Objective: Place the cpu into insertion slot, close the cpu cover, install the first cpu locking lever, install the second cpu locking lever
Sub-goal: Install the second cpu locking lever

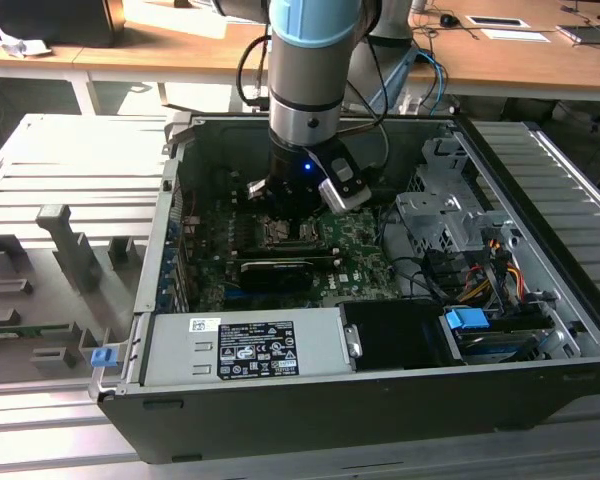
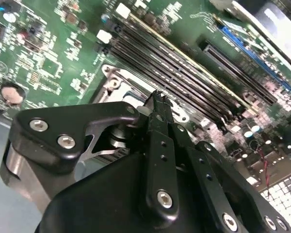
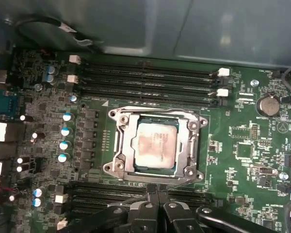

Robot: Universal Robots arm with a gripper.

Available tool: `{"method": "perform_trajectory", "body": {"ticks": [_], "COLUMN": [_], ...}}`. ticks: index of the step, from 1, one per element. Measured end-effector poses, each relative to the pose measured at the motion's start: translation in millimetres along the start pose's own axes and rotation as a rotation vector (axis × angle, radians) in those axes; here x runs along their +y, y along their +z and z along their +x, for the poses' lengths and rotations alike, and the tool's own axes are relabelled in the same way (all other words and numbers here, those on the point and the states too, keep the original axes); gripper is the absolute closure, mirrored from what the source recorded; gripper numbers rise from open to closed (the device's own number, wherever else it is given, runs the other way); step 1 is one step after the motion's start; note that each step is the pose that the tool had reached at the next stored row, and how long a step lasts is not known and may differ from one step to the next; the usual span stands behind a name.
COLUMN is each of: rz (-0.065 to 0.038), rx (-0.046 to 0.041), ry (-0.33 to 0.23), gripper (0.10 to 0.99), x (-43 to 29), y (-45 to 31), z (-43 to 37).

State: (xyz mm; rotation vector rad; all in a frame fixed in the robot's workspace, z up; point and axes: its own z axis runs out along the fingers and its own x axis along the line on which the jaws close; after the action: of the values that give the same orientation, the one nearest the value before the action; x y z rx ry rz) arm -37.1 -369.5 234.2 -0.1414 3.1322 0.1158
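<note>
In the first wrist view the cpu [image 3: 156, 148], a pale metal square, lies flat in the insertion slot [image 3: 115, 166] on the green board. The silvery cpu cover [image 3: 125, 145] is down around it, framing its face. My gripper [image 3: 157, 188] is shut, its black fingertips pressed together right at the socket's edge, where a thin wire lever [image 3: 179, 183] runs along the frame. The second wrist view has the gripper [image 2: 157, 97] with its tips at the socket's metal frame [image 2: 111, 80]. From the exterior view the gripper [image 1: 285, 205] hangs low over the insertion slot [image 1: 280, 233] inside the open computer case.
Long black memory slots [image 3: 145, 77] run on both sides of the socket. A grey labelled power box [image 1: 245, 345] lies at the case's front, a metal drive cage [image 1: 445, 215] and cables at the exterior view's right. A black card [image 1: 275, 270] sits just in front of the socket.
</note>
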Motion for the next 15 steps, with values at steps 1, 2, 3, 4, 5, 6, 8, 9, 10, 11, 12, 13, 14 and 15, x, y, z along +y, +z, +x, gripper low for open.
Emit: {"method": "perform_trajectory", "body": {"ticks": [1, 2, 3, 4, 5, 6, 8, 9, 10, 11, 12, 13, 14, 15], "rz": [0.0, -0.002, -0.007, -0.011, -0.02, -0.023, -0.023, -0.024, -0.024, -0.024, -0.024, -0.025, -0.029, -0.043], "rx": [0.0, -0.0001, -0.0006, -0.0011, -0.0018, -0.0021, -0.002, -0.0018, -0.0013, -0.0011, -0.0008, -0.0007, -0.0009, -0.0023], "ry": [-0.001, -0.001, -0.001, 0.0, -0.001, -0.001, -0.002, -0.005, -0.01, -0.013, -0.016, -0.018, -0.02, -0.021], "gripper": [0.98, 0.98, 0.98, 0.98, 0.98, 0.98, 0.98, 0.98, 0.98, 0.98, 0.98, 0.98, 0.98, 0.98], "x": [0.6, 0.1, -3.7, -5.1, -6.1, -6.2, -6.3, -6.4, -6.7, -6.9, -7.2, -7.3, -7.6, -10.9], "y": [0.2, 0.3, 0.1, 0.0, -0.1, 0.3, 4.4, 7.7, 11.8, 15.2, 18.3, 20.0, 20.8, 21.5], "z": [7.2, 11.3, 12.8, 14.6, 20.5, 23.1, 26.1, 26.7, 27.1, 27.2, 27.3, 27.4, 27.7, 28.3]}}
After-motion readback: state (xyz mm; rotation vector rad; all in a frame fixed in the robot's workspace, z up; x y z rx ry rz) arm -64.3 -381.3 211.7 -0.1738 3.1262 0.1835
